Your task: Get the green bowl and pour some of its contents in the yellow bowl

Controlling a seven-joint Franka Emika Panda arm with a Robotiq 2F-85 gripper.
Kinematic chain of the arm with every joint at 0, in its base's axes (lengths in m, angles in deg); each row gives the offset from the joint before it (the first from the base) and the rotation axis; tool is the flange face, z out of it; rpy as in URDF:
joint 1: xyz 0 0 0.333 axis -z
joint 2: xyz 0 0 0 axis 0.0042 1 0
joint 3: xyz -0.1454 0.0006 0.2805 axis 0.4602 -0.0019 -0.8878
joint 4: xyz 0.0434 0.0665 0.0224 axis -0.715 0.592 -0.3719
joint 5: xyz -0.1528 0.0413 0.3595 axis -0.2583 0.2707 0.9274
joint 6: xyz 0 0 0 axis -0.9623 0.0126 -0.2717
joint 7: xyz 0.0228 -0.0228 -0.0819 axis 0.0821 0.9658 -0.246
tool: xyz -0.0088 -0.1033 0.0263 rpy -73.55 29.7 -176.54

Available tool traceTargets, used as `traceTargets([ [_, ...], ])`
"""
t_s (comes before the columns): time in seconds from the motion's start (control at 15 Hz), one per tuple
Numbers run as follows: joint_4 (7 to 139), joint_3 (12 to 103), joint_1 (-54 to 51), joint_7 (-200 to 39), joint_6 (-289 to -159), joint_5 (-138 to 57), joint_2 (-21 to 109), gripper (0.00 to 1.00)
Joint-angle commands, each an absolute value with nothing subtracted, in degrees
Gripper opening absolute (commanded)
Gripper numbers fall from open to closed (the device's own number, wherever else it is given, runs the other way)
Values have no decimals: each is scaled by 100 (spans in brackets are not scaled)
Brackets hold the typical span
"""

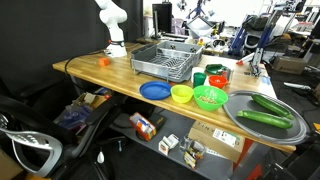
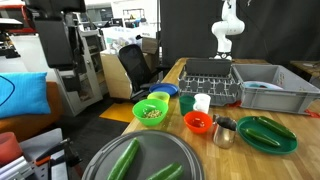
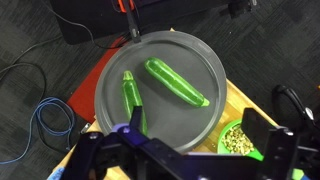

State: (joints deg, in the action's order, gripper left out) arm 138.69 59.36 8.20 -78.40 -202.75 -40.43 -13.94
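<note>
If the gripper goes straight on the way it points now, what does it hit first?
Most likely the grey tray, close to the smaller cucumber, judging by the wrist view. The green bowl lies off to the side of the open gripper. How high it stands above the tray is unclear.

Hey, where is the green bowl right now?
In an exterior view the green bowl sits near the table's front edge, between the yellow bowl and the grey tray of cucumbers; the wrist view shows it beside that tray's rim.
</note>
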Motion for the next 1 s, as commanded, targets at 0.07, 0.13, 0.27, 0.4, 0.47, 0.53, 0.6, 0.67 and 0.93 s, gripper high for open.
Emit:
traceTargets([
  [0.07, 13860, 5924, 834, -7831, -20264, -4033, -1392, 100],
  [0.13, 13860, 5924, 834, -7831, -20264, -4033, -1392, 100],
  [0.27, 13860, 5924, 834, -7831, -20264, -4033, -1392, 100],
  [0.4, 13847, 5917, 826, -7839, -20270, -4024, -1369, 100],
  [0.47, 13820, 5903, 819, -7861, -20267, -4015, -1329, 100],
  [0.53, 13786, 5912, 782, -7834, -20271, -3974, -1285, 100],
  [0.6, 13759, 5904, 755, -7813, -20281, -3960, -1251, 100],
  [0.67, 13718, 5909, 686, -7751, -20317, -3924, -1207, 100],
  [0.93, 13509, 5928, 255, -7411, -20632, -3653, -909, 100],
])
